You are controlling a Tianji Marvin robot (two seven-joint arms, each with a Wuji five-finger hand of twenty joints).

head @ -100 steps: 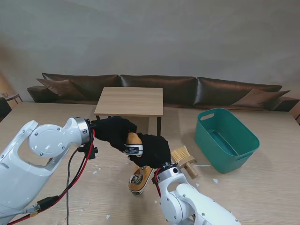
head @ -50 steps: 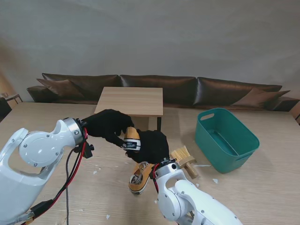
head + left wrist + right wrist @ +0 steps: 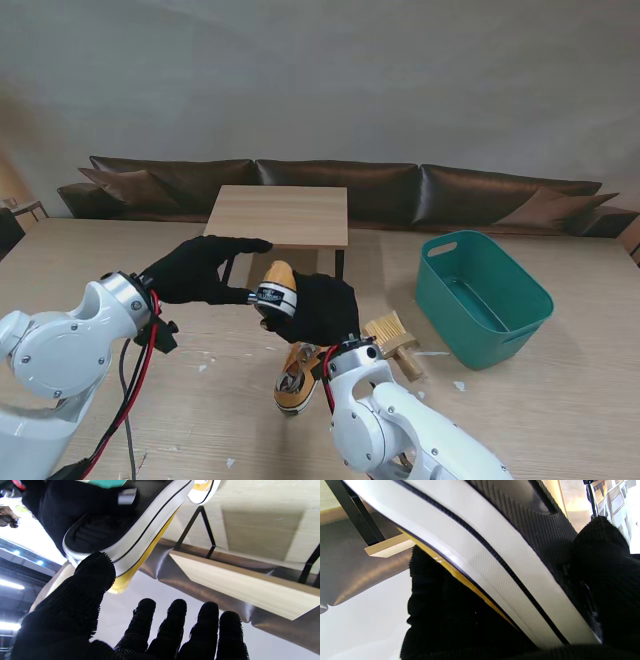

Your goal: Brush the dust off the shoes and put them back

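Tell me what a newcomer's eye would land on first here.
The yellow shoe held up mid-table in the black-gloved right hand, sole toward the left hand, whose fingers are spread and thumb touches the heel. Its mate lies on the table nearer to me. The brush and teal basket sit to the right.

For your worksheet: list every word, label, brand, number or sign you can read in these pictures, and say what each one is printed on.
None can be read.
The heel patch of the lifted yellow shoe, held in the right hand, carries printing, too small and blurred to read.
The shoe on the table, brush and green basket show no text.
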